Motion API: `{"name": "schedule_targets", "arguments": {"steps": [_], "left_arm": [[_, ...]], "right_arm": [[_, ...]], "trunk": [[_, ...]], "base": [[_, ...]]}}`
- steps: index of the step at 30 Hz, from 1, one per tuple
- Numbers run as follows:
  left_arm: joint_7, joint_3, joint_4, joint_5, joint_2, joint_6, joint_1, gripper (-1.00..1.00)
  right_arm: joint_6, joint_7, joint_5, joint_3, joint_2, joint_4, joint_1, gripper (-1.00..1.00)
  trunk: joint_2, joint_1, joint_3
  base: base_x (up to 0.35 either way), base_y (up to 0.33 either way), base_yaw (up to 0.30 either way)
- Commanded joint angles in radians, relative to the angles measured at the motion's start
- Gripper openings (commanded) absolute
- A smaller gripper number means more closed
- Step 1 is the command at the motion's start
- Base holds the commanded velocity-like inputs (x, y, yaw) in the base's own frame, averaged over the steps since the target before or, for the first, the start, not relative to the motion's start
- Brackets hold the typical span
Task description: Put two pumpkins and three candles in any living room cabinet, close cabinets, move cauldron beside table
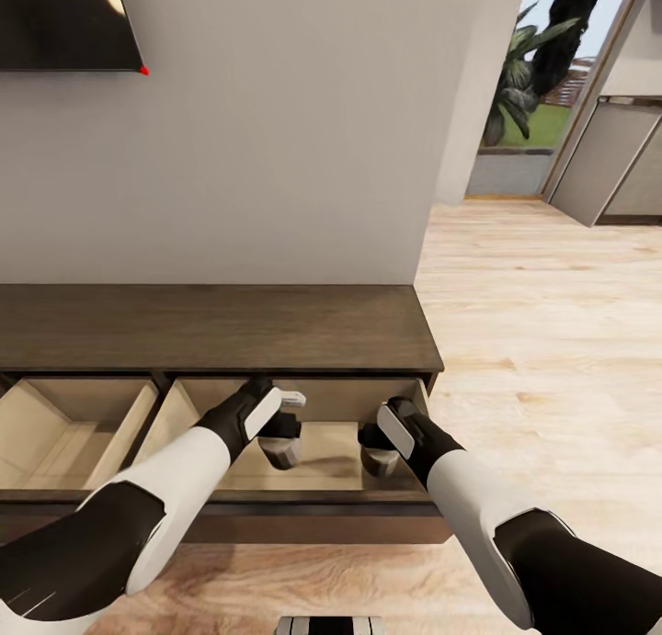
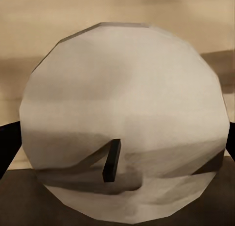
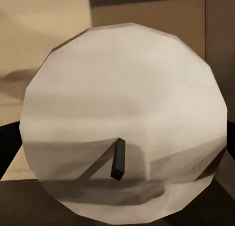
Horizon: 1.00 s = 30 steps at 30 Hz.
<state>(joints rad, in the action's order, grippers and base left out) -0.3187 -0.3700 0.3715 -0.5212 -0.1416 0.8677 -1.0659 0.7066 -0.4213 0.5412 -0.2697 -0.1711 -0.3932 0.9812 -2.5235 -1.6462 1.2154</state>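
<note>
Head view looks down on a long dark-brown cabinet (image 1: pixel 221 327) standing against a pale wall, with two of its drawers pulled open and showing pale beige insides. Both arms reach into the open drawer at the cabinet's right end (image 1: pixel 322 451). The left gripper (image 1: pixel 280 447) is clamped on a stubby grey candle (image 1: pixel 280 451), held over the drawer floor near the drawer's middle. The right gripper (image 1: pixel 379 456) is clamped on a second candle (image 1: pixel 379 460), held nearer the drawer's right wall. The two candles are apart, side by side above the drawer floor; whether either one touches the floor cannot be told.

Left wrist view faces the top of its candle (image 2: pixel 125 123): a pale, faceted round face with a short dark wick (image 2: pixel 111 161) leaning from it, dark fingers (image 2: pixel 7 147) at either edge, beige drawer floor behind. Right wrist view shows the like for the other candle (image 3: pixel 125 123), its wick (image 3: pixel 118 160) dark and stubby, with the drawer's brown wall (image 3: pixel 147 12) behind.

A dark screen (image 1: pixel 64 19) hangs on the wall above the cabinet's left part. Light wood flooring (image 1: pixel 542 341) runs off past the cabinet's right end.
</note>
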Motion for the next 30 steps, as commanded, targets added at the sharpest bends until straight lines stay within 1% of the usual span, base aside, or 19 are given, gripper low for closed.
{"name": "schedule_targets", "arguments": {"steps": [1,6,9,13,18,21,25,30], "left_arm": [[-0.008,-0.007,0.001,-0.010,0.000,0.003,0.001,-1.00],[-0.008,-0.007,0.002,-0.010,-0.001,0.004,0.004,-1.00],[-0.006,-0.007,0.002,-0.010,-0.001,0.003,0.004,-1.00],[-0.005,-0.007,0.003,-0.009,-0.002,0.002,0.005,-1.00],[-0.005,-0.007,0.003,-0.010,-0.002,0.002,0.005,-1.00],[-0.004,-0.007,0.003,-0.010,-0.002,0.002,0.005,-1.00],[-0.004,-0.007,0.003,-0.009,-0.001,0.002,0.006,-1.00],[-0.003,-0.007,0.003,-0.009,-0.001,0.001,0.006,-1.00]], "right_arm": [[0.002,-0.010,0.011,-0.008,0.001,-0.001,0.001,-1.00],[0.002,-0.010,0.011,-0.009,0.001,-0.001,0.001,-1.00],[0.001,-0.010,0.010,-0.010,0.001,-0.001,0.001,-1.00],[-0.002,-0.010,0.009,-0.012,0.001,-0.001,0.001,-1.00],[-0.040,-0.010,0.009,-0.012,0.001,0.000,0.001,-1.00],[-0.047,-0.010,0.009,-0.013,0.001,0.000,0.001,-1.00],[-0.050,-0.010,0.009,-0.015,0.001,0.000,0.001,-1.00],[-0.055,-0.010,0.010,-0.051,0.001,0.001,0.001,-1.00]], "trunk": [[0.000,0.000,0.001],[0.000,0.000,0.001],[-0.001,-0.001,0.012],[-0.001,-0.001,0.012],[-0.001,-0.001,0.012],[-0.002,-0.002,0.024],[-0.002,-0.002,0.024],[-0.002,-0.002,0.024]], "base": [[0.000,0.000,0.000],[0.000,0.000,0.000],[0.000,0.000,0.000],[0.000,0.000,0.000],[0.000,0.000,0.000],[0.000,0.000,0.000],[0.000,0.000,0.000],[0.000,0.000,0.000]]}}
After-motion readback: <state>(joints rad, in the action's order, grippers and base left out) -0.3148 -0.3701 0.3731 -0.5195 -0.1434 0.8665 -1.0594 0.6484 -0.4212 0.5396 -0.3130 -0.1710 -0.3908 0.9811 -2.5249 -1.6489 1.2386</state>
